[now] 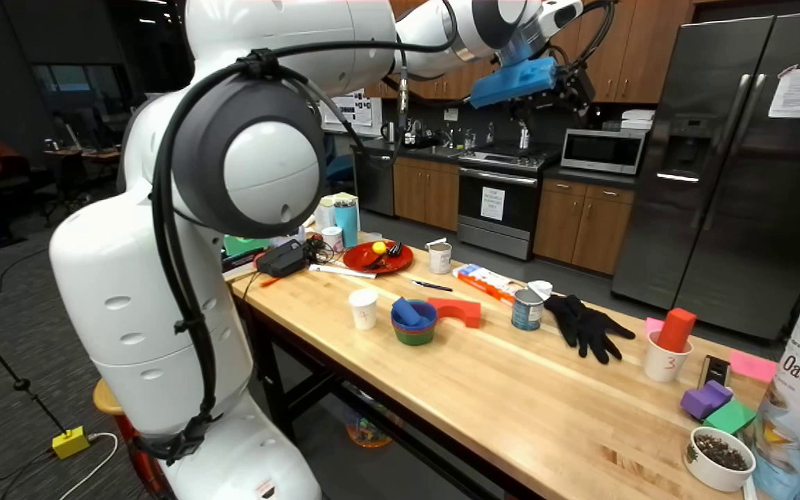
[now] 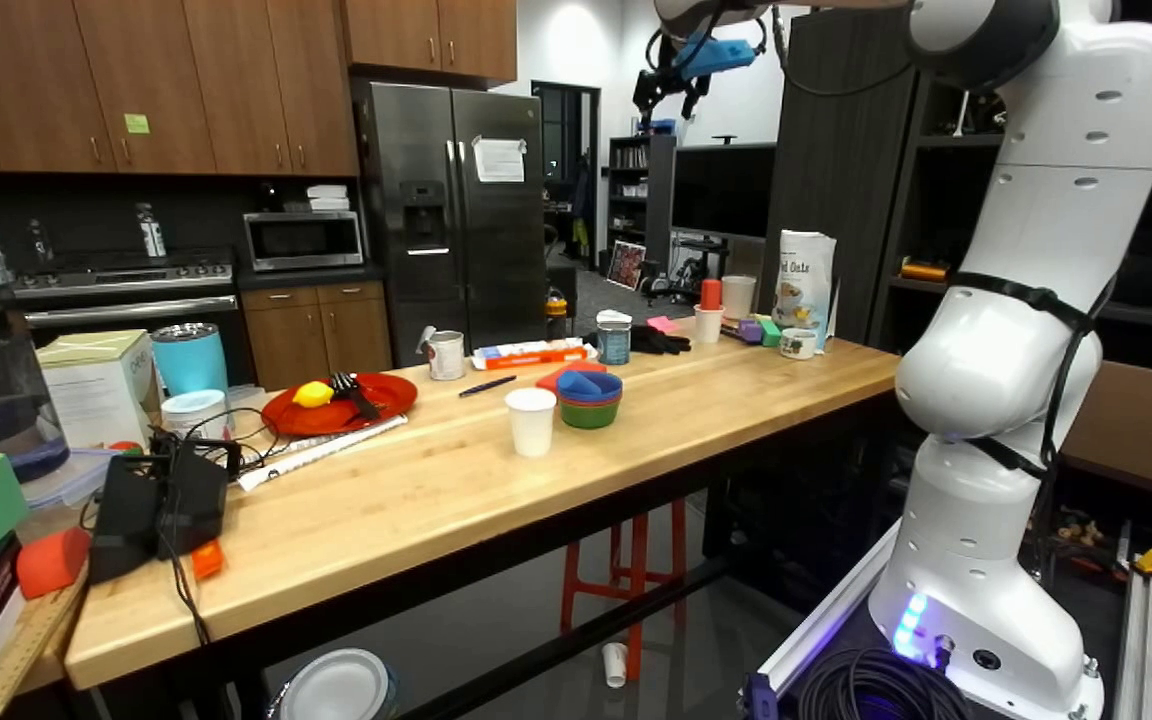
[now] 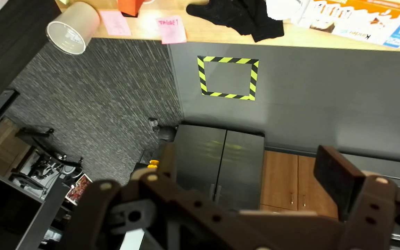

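Observation:
My gripper [image 3: 253, 170] is open with nothing between its fingers. It hangs high above the wooden table [image 1: 511, 396], apart from everything, and also shows in an exterior view [image 2: 671, 100]. On the table below stand a white paper cup [image 1: 363, 310] and stacked bowls [image 1: 414, 336] with a blue block [image 1: 407, 312] in the top one. A red arch block [image 1: 461, 311] lies beside them. A blue-grey can [image 1: 527, 312] stands near a black glove [image 1: 591, 326]. A cup marked 3 [image 1: 664, 364] holds a red block [image 1: 676, 329]. The glove also shows in the wrist view [image 3: 234, 17].
A red plate [image 2: 396, 393] holds a yellow lemon and black cutlery. A turquoise tumbler [image 2: 191, 360], a black device [image 1: 282, 259] and an orange-white box [image 1: 487, 281] stand or lie nearby. An oats bag [image 1: 799, 403], a small bowl [image 1: 716, 476], and purple and green blocks are at the far end.

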`<state>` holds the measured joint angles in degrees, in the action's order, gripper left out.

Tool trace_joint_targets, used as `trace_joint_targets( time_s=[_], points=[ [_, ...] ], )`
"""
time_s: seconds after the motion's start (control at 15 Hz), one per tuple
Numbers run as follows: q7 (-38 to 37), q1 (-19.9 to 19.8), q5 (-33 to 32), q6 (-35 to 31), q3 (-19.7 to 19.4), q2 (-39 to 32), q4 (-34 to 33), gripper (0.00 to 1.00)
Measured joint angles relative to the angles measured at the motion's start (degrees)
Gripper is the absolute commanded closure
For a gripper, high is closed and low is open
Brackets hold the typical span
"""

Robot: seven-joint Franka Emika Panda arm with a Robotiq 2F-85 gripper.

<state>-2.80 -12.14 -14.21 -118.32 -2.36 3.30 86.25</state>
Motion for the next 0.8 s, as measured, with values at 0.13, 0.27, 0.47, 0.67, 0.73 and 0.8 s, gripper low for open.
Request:
trace_joint_targets(
  time_s=[0.13, 0.27, 0.47, 0.67, 0.73, 0.8],
  points=[
    [0.10, 0.63, 0.40, -0.01, -0.61, -0.18, -0.11, 0.00],
    [1.77, 1.32, 2.71, -0.01, -1.10, -0.77, -0.71, 0.00],
    [7.95, 2.55, 11.97, 0.08, -1.38, -2.51, -1.43, 0.00],
    [12.86, 3.86, 21.85, 0.73, -1.34, -4.96, -1.37, 0.00],
    [13.77, 4.16, 24.08, 1.31, -1.29, -5.80, -1.37, 0.00],
    [14.33, 4.39, 25.75, 1.83, -1.22, -6.51, -1.35, 0.00]
  ],
)
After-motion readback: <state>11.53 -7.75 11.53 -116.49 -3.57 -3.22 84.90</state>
